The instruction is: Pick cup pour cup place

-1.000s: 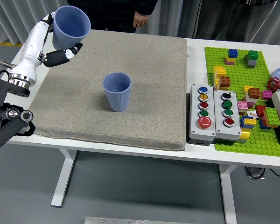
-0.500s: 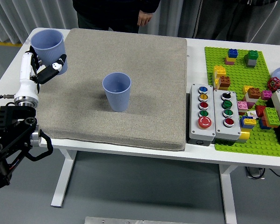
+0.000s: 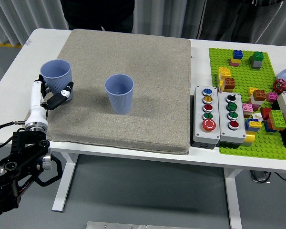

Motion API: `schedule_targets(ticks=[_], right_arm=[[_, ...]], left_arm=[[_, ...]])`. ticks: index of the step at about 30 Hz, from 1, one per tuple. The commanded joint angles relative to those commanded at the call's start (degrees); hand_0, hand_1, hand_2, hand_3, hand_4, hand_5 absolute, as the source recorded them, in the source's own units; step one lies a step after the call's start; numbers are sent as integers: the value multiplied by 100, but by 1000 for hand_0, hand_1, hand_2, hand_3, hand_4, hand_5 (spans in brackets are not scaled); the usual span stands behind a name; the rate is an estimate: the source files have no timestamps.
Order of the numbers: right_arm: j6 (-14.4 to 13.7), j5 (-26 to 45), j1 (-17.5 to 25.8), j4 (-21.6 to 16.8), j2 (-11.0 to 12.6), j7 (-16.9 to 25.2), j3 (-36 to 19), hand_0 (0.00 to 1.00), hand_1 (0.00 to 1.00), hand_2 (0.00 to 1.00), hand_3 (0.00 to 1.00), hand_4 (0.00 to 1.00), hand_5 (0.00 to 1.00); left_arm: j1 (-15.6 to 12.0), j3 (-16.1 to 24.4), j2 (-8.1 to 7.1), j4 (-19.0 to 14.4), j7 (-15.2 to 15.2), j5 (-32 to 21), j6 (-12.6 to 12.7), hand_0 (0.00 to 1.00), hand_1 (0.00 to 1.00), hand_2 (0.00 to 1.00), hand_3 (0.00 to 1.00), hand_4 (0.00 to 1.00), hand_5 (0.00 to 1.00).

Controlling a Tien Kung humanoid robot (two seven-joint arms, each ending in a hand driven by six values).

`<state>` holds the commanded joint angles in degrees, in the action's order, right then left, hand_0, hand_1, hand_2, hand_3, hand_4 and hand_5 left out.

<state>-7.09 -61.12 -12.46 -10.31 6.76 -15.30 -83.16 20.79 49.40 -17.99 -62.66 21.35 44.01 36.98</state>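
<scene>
Since the earlier frames the left hand (image 3: pixel 55 93) has carried its cup (image 3: pixel 56 78) down from high over the mat's far left corner to the mat's left edge, where the cup is now held upright just above the grey mat (image 3: pixel 148 62). The hand's fingers are curled around the cup's lower wall. There are two blue cups: this held one and a second cup (image 3: pixel 119 93), upright and apart from it near the mat's middle. To the right, on the white table (image 3: pixel 200 52), sit two grey button boxes (image 3: pixel 219 116) side by side, and a green brick baseplate (image 3: pixel 238 81) with many coloured bricks.
</scene>
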Motion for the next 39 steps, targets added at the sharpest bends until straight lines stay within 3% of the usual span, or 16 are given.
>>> schedule_targets(ticks=[6,20,21,26,27,32,33,38,39], right_arm=[[1,-27,1,0,-6,-5,-16,716,673,657,611,2,213],[5,-67,27,0,-10,-9,-15,716,673,658,611,2,214],[5,-66,27,0,-10,-9,-14,716,673,658,611,2,213],[1,-68,35,0,-11,-15,-13,716,673,658,611,2,213],[1,-70,36,0,-12,-16,-12,716,673,658,611,2,212],[1,-87,41,0,-16,-22,-24,716,673,658,611,2,212],[3,-88,41,0,-16,-22,-23,716,672,658,611,2,212],[4,-86,38,0,-16,-24,-22,716,672,658,611,2,212],[4,-87,35,0,-15,-25,-21,716,673,658,611,2,212]], left_arm=[[-10,-109,28,142,400,-455,-45,570,556,596,571,678,87],[-89,-281,77,324,503,-603,-216,575,563,596,570,677,94],[-91,-281,77,323,506,-594,-225,594,598,621,593,767,173],[-110,-235,46,310,485,-507,-485,594,598,621,593,767,173],[-112,-230,44,311,488,-510,-502,631,639,665,651,871,274],[-167,-158,15,299,384,-337,-708,631,639,665,651,871,274],[-175,-142,14,298,377,-327,-724,683,686,734,728,907,310],[-205,-87,-1,298,327,-217,-813,683,686,734,728,907,310],[-209,-79,-5,292,319,-194,-820,711,714,772,763,934,349]])
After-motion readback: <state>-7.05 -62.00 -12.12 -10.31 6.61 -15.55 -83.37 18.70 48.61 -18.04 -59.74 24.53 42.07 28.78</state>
